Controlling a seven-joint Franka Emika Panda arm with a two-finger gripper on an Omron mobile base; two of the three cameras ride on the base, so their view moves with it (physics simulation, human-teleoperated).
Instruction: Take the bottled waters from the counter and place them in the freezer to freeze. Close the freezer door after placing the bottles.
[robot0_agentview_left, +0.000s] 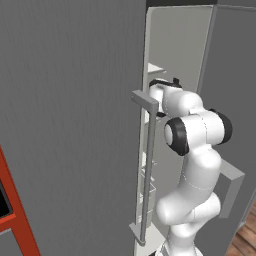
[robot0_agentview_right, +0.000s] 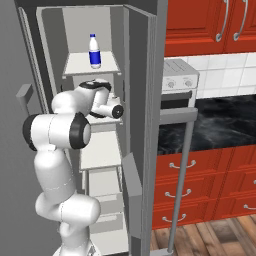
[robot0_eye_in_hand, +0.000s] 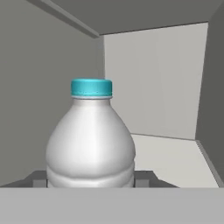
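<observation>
1. End effector (robot0_eye_in_hand: 90, 183) clamped on the teal-capped bottle (robot0_eye_in_hand: 90, 144) – bottle upright, inside a grey freezer compartment (robot0_eye_in_hand: 166, 87), above its shelf floor (robot0_eye_in_hand: 175, 162).
2. Blue-capped bottle (robot0_agentview_right: 94, 51) stands upright on the top shelf (robot0_agentview_right: 75, 65) of the open freezer.
3. Arm (robot0_agentview_right: 60, 132) reaches into the freezer below that shelf.
4. Freezer door (robot0_agentview_left: 70, 125) swung open – bar handle (robot0_agentview_left: 148, 170) at its edge.
5. Black surface (robot0_agentview_right: 220, 125) to the right, over red drawers (robot0_agentview_right: 210, 185).
</observation>
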